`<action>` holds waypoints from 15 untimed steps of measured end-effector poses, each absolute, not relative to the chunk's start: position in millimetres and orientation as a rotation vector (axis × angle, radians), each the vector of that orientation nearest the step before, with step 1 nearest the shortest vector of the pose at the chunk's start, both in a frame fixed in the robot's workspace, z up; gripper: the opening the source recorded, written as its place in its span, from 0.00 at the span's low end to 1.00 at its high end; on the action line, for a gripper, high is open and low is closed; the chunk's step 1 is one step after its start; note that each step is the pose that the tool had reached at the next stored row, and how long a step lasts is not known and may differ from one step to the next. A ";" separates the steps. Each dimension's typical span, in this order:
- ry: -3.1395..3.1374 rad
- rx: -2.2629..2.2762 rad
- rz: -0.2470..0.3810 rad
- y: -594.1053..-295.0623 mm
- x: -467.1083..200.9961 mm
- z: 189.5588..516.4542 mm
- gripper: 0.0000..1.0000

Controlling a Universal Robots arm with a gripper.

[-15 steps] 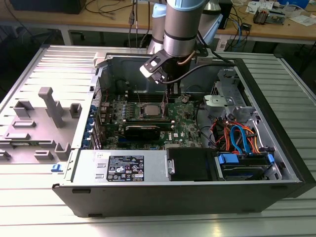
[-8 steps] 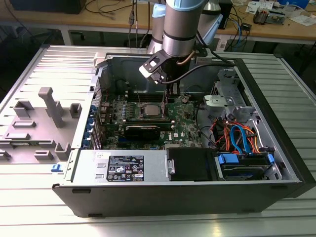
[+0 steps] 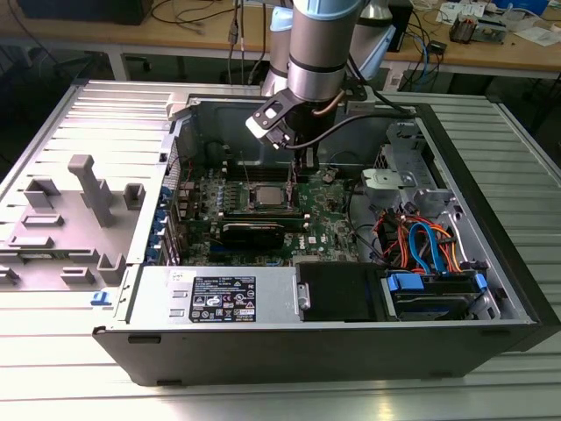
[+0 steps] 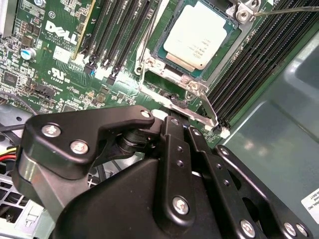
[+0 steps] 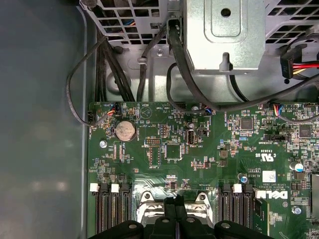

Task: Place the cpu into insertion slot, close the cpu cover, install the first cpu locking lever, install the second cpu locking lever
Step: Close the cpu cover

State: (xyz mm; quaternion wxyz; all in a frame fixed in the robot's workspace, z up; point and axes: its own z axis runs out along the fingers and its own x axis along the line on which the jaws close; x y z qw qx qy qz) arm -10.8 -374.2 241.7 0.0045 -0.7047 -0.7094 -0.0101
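Observation:
The cpu [image 3: 267,195] [image 4: 197,35] lies flat in the insertion slot [image 4: 194,112] on the green motherboard, silvery top up. The cpu cover [image 4: 167,69] is open, standing up beside the chip. One thin wire lever [image 4: 148,42] runs along one side of the socket; another lever [image 4: 286,8] pokes out past the far corner. My gripper [image 3: 302,167] [image 5: 175,201] hovers just beside the socket's edge [image 5: 147,198], fingers pressed together with nothing seen between them. Its black body [image 4: 164,199] hides the board beneath.
Long black memory slots [image 4: 259,55] flank the socket on both sides. A metal drive cage [image 3: 399,180] and coloured cables [image 3: 421,241] sit at the exterior view's right, the power supply [image 3: 228,294] in front. Case walls [image 3: 180,132] surround the board. A grey fixture [image 3: 88,189] stands outside.

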 end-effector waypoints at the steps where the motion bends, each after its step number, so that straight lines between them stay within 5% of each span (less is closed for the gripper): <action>1: -2.222 -2.208 -0.032 -374.2 -11.3 241.7 0.11; 15: -2.222 -2.207 -0.032 -374.2 -22.9 241.0 0.11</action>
